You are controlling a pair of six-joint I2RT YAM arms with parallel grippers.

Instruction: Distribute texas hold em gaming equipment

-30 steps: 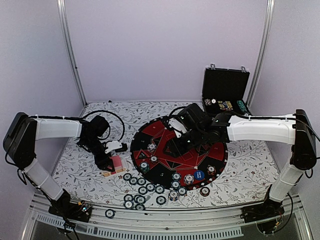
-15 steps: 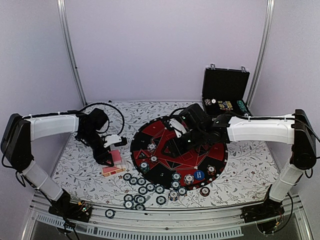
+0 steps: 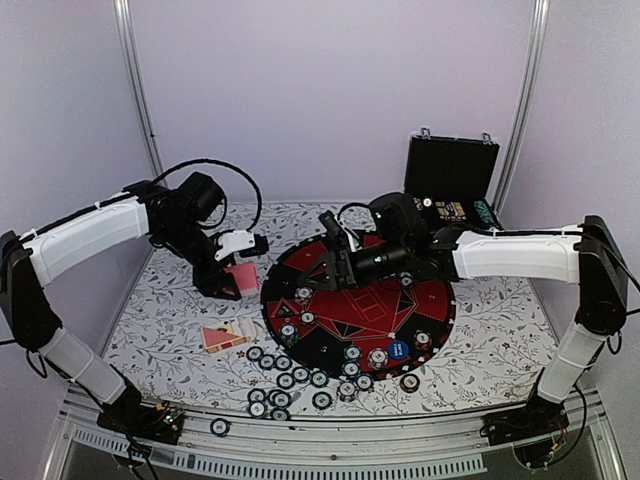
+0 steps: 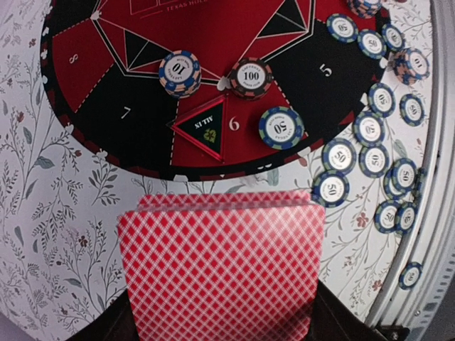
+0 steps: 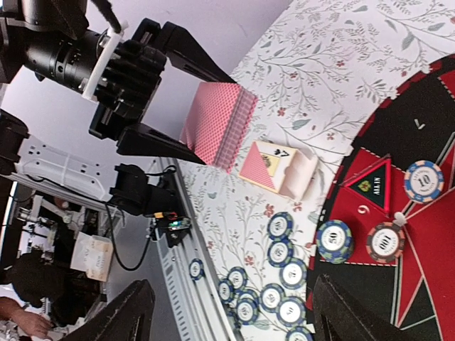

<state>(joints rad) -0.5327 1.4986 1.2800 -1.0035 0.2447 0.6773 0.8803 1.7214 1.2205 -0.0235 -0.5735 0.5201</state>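
Note:
My left gripper is shut on a stack of pink-red-backed playing cards and holds it in the air left of the mat. The stack fills the lower left wrist view and shows in the right wrist view. A card box lies on the table below. My right gripper is open and empty, raised over the mat's left part and facing the left gripper; its fingers frame the view. Several poker chips lie in front of the mat, others on it.
The round red-and-black mat lies mid-table, with a blue button disc near its front. The open black case stands at the back right. One chip lies on the front rail. Frame posts rise at both sides.
My left gripper has lifted the card stack up and away from the table, toward the back right, leaving the card box behind. My right gripper has risen and turned toward the left.

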